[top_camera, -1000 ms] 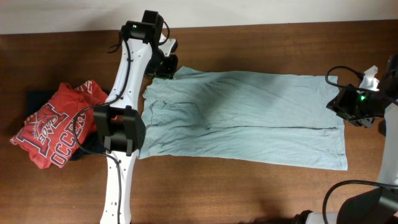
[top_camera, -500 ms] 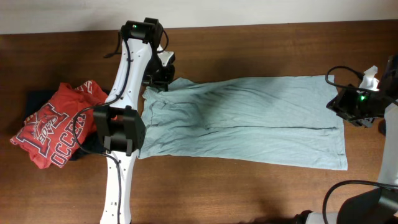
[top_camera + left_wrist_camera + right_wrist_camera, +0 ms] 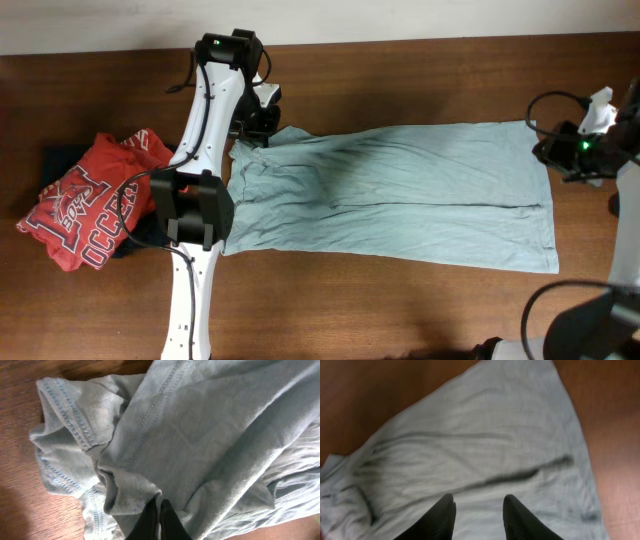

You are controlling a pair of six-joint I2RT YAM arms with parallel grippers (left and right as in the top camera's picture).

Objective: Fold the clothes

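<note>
Pinching grey-teal T-shirt [image 3: 400, 190], left tool [image 3: 160, 510] closed, right tool [image 3: 479, 510] parted, empty, red shirt [image 3: 85, 210] aside.

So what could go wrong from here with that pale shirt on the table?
1. The left gripper pinches only a thin bunched fold of the T-shirt; it might slip out when pulled.
2. The right gripper hangs open over the other end, holding nothing, so a one-sided pull could drag or skew the T-shirt.
3. Fabric is wrinkled near the pinch, so the fold may come out uneven.
</note>
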